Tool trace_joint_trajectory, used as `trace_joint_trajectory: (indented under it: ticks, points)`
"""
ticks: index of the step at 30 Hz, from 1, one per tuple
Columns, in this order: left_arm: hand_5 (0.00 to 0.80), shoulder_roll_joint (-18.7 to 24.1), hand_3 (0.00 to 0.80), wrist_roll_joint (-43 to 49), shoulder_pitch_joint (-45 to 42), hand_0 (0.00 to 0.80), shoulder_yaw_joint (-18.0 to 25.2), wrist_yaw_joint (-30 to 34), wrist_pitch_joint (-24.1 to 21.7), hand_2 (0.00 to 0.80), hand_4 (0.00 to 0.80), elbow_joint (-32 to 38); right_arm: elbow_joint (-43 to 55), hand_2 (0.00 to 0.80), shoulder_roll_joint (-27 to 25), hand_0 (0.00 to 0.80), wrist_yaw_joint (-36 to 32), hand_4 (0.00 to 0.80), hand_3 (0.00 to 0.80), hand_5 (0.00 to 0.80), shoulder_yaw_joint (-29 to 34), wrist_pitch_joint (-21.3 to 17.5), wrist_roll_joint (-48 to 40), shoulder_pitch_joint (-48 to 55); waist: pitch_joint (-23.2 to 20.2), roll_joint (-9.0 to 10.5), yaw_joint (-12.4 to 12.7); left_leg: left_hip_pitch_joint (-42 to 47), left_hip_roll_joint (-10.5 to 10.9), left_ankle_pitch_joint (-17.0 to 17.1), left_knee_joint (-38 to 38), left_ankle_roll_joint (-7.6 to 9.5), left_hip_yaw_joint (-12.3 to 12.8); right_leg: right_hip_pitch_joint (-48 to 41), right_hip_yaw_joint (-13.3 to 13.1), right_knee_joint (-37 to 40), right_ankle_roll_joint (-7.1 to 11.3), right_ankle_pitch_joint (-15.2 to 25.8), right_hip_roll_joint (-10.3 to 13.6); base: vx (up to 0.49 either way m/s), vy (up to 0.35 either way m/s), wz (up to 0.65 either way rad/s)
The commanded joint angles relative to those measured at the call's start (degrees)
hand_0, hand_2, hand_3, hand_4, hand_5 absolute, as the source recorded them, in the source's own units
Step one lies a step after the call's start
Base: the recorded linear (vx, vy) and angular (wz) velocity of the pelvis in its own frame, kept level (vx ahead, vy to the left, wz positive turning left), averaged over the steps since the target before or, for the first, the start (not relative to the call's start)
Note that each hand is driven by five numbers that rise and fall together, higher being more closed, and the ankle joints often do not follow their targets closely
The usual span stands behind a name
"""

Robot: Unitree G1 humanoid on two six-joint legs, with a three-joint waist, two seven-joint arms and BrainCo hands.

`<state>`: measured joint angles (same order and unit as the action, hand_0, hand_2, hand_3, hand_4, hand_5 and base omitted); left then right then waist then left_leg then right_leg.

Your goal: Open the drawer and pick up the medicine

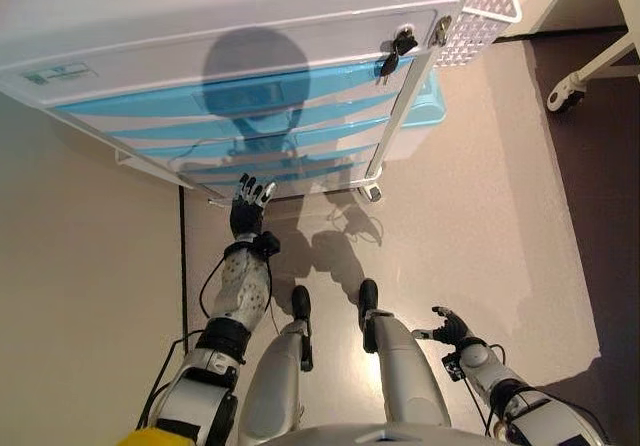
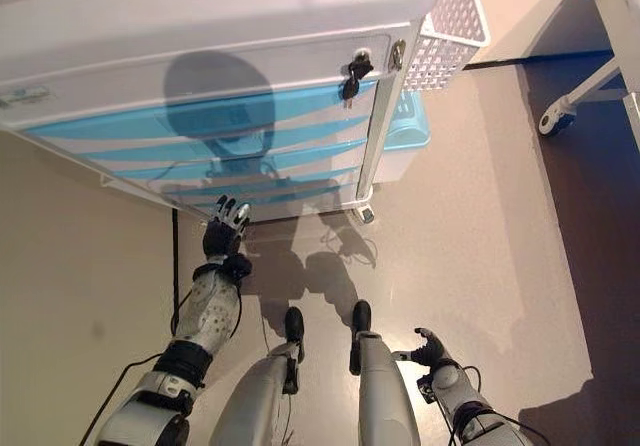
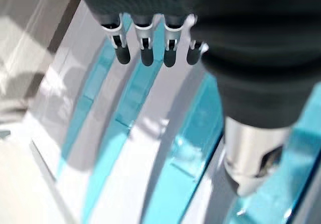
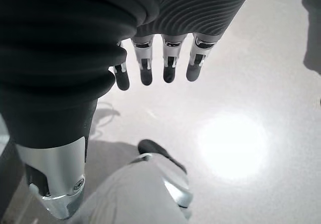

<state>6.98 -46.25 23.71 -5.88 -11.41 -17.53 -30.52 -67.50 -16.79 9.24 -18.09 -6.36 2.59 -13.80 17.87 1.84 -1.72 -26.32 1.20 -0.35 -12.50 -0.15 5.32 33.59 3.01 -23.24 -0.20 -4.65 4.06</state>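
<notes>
— Cabinet first: what stood at the left?

— Drawer cabinet [image 1: 250, 56], white, with translucent blue drawers [image 1: 250, 101] stacked down its front, all of them shut. Its bottom edge sat low over the pale floor [image 1: 480, 216].

— And the left hand?

— Left hand [image 1: 251, 202] was raised toward the lowest drawers, fingers [image 3: 145, 50] straight and spread a little, nothing between them. In the left wrist view the dark tips pointed along the blue drawer fronts; I couldn't tell whether they touched the plastic or stopped just short.

— Any medicine visible?

— None that I could make out. The drawer fronts were cloudy, and whatever lay behind them didn't show. Neither hand held anything.

— Moving right along the cabinet?

— Keys [image 1: 397, 48] hung from a lock at the top right corner of the front. A white perforated basket [image 1: 478, 14] was fixed on the cabinet's right side, and a pale blue tub [image 1: 425, 106] sat on the floor just beside that same side.

— Farther right?

— White frame on a caster wheel [image 1: 563, 93], well apart from the cabinet, at the edge of a darker strip of floor.

— And the right hand?

— Right hand [image 1: 449, 325] hung low by the robot's side, well away from the cabinet. Its own wrist view showed the fingers [image 4: 169, 63] loosely extended over bare floor, empty.
</notes>
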Motion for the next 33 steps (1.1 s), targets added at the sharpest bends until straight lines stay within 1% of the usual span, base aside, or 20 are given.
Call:
trace_joint_trajectory:
  ticks: [1,2,4,9,10,12,14,15,16,17,18,26,27,33]
  points:
    - [0.000,-1.10,0.000,-5.44,1.23,0.000,2.62,-0.73,-5.95,0.000,0.000,5.53,1.08,0.000,-0.57,0.000,0.82,0.000,0.000,0.000,-3.02,-1.22,-1.02,1.82,-3.72,1.00,-1.01,-4.85,1.85,-2.67,-4.97,3.33,-0.45,0.53,0.03,1.89,1.92,4.22,-0.66,-0.025,-0.034,0.05]
    - [0.000,-1.10,0.000,-5.45,1.23,0.000,2.62,-0.72,-5.95,0.000,0.000,5.53,1.08,0.000,-0.58,0.000,0.82,0.000,0.000,0.000,-3.02,-1.22,-1.02,1.82,-3.75,0.99,-1.02,-4.91,1.84,-2.69,-5.01,3.32,-0.46,0.58,0.04,1.88,1.91,4.21,-0.66,-0.021,-0.032,0.04]
    - [0.000,-2.07,0.000,-9.63,2.78,0.000,3.80,-0.70,-7.67,0.000,0.000,6.84,1.66,0.000,-0.45,0.000,0.96,0.000,0.000,0.000,-3.55,-1.32,-0.75,1.87,-3.88,1.47,-1.35,-6.58,1.45,-3.07,-6.16,3.27,-0.57,1.83,0.28,1.61,1.94,4.37,-0.97,-0.010,-0.016,0.02]
    - [0.000,-2.77,0.000,-15.40,5.04,0.000,4.24,0.91,-8.17,0.000,0.000,6.82,2.00,0.000,-0.34,0.000,0.55,0.000,0.000,0.000,-4.65,-1.46,-0.39,1.52,-4.14,1.67,-1.62,-6.83,1.34,-2.58,-4.80,3.12,-0.93,2.64,0.51,2.13,2.12,4.71,-1.17,-0.003,-0.005,0.02]
    - [0.000,-3.20,0.000,-17.94,5.61,0.000,3.80,2.48,-8.29,0.000,0.000,7.45,2.10,0.000,-0.48,0.000,0.30,0.000,0.000,0.000,-4.97,-1.47,-0.10,1.41,-4.16,1.68,-1.69,-6.64,1.38,-2.28,-4.12,3.04,-0.99,2.74,0.67,2.40,2.23,4.96,-1.11,0.000,0.000,0.00]
    - [0.000,-3.19,0.000,-17.99,5.62,0.000,3.80,2.54,-8.29,0.000,0.000,7.42,2.10,0.000,-0.49,0.000,0.29,0.000,0.000,0.000,-4.96,-1.47,-0.10,1.41,-4.15,1.68,-1.70,-6.62,1.38,-2.26,-4.09,3.04,-1.00,2.72,0.68,2.42,2.23,4.97,-1.10,0.000,0.000,0.00]
    - [0.000,-3.62,0.000,-21.62,6.90,0.000,2.50,4.81,-8.27,0.000,0.000,8.64,2.71,0.000,-0.79,0.000,-0.04,0.000,0.000,0.000,-5.47,-1.55,0.14,1.03,-3.74,1.87,-1.95,-6.79,1.45,-2.07,-3.74,3.00,-1.15,2.90,0.85,2.50,2.35,5.21,-1.02,0.041,0.002,0.00]
    - [0.000,-3.58,0.000,-22.19,7.24,0.000,2.21,5.14,-8.06,0.000,0.000,8.42,2.74,0.000,-0.87,0.000,-0.12,0.000,0.000,0.000,-5.67,-1.57,0.21,1.01,-3.95,1.73,-1.94,-6.13,1.44,-3.67,-3.70,2.68,-1.76,2.46,0.48,2.12,2.77,3.73,-1.23,0.000,0.000,0.00]
    - [0.000,-3.33,0.000,-23.58,8.44,0.000,1.54,6.01,-8.05,0.000,0.000,8.54,2.82,0.000,-0.97,0.000,-0.17,0.000,0.000,0.000,-6.03,-1.70,0.17,0.64,-3.35,2.02,-2.13,-7.05,1.45,-1.93,-3.67,2.98,-1.18,3.08,0.81,2.70,2.37,5.41,-1.00,0.086,0.006,-0.02]
    - [0.000,-3.33,0.000,-23.62,8.42,0.000,1.55,6.03,-8.04,0.000,0.000,8.47,2.78,0.000,-0.95,0.000,-0.18,0.000,0.000,0.000,-6.05,-1.69,0.17,0.67,-3.62,1.86,-2.07,-6.33,1.44,-3.56,-3.72,2.67,-1.81,2.57,0.42,2.26,2.78,3.87,-1.22,0.000,0.000,0.00]
    - [0.000,-3.33,0.000,-23.62,8.41,0.000,1.55,6.04,-8.05,0.000,0.000,8.46,2.78,0.000,-0.96,0.000,-0.18,0.000,0.000,0.000,-6.06,-1.69,0.17,0.68,-3.57,1.85,-2.07,-6.28,1.44,-3.68,-3.79,2.68,-1.81,2.52,0.42,2.17,2.78,3.77,-1.22,0.094,-0.001,0.00]
    - [0.000,-2.12,0.000,-27.25,11.23,0.000,-1.00,10.02,-6.55,0.000,0.000,9.12,3.39,0.000,-1.33,0.000,-1.38,0.000,0.000,0.000,-7.10,-2.07,0.51,0.23,-2.76,2.44,-2.41,-6.37,1.50,-3.14,-3.07,2.55,-1.79,2.58,0.66,3.02,3.13,4.72,-1.35,0.000,0.000,0.00]
    - [0.000,-1.54,0.000,-27.14,11.36,0.000,-1.65,11.13,-5.78,0.000,0.000,9.48,3.44,0.000,-1.54,0.000,-1.87,0.000,0.000,0.000,-7.14,-2.16,0.68,0.34,-2.57,2.51,-2.45,-6.18,1.54,-3.04,-2.68,2.53,-1.77,2.45,0.73,3.36,3.24,4.87,-1.35,0.000,0.000,0.00]
    - [0.000,0.60,0.000,-25.75,12.52,0.000,-2.66,12.64,-5.15,0.000,0.000,9.29,3.16,0.000,-1.94,0.000,-2.63,0.000,0.000,0.000,-7.52,-2.53,0.88,0.40,-2.19,2.60,-2.42,-6.07,1.60,-3.00,-2.66,2.50,-1.67,2.39,0.55,3.61,3.31,5.22,-1.45,0.000,0.000,0.00]
